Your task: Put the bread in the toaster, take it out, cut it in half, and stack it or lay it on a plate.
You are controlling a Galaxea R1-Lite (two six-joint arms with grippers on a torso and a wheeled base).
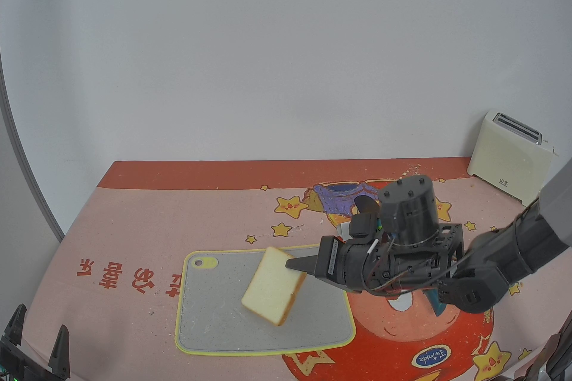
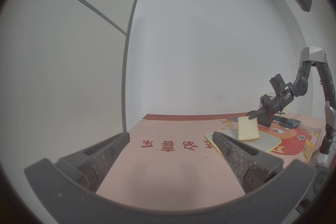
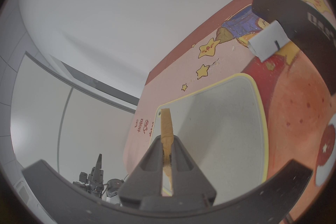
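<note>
Right claw (image 1: 296,265) is clamped on the bread (image 1: 274,285), and I've got it pinched by one edge near an upper corner. The slice hangs tilted, pale face up toward my head camera, crust along the low side. It's over the grey cutting board (image 1: 208,311) with the yellow rim, roughly over the board's middle. From here I can't tell whether the low corner touches the board or hangs just clear of it. On the right wrist camera I see the slice edge-on, sandwiched tight between the two fingers and sticking out past their tips.

Left claw (image 1: 37,340) sits low at the near left corner of the table (image 1: 119,233), well apart from the board. Its fingers are spread wide with nothing between them.

The cream toaster (image 1: 511,155) stands at the far right, at the back edge of the table, with its slots facing up. It is well apart from the bread.
</note>
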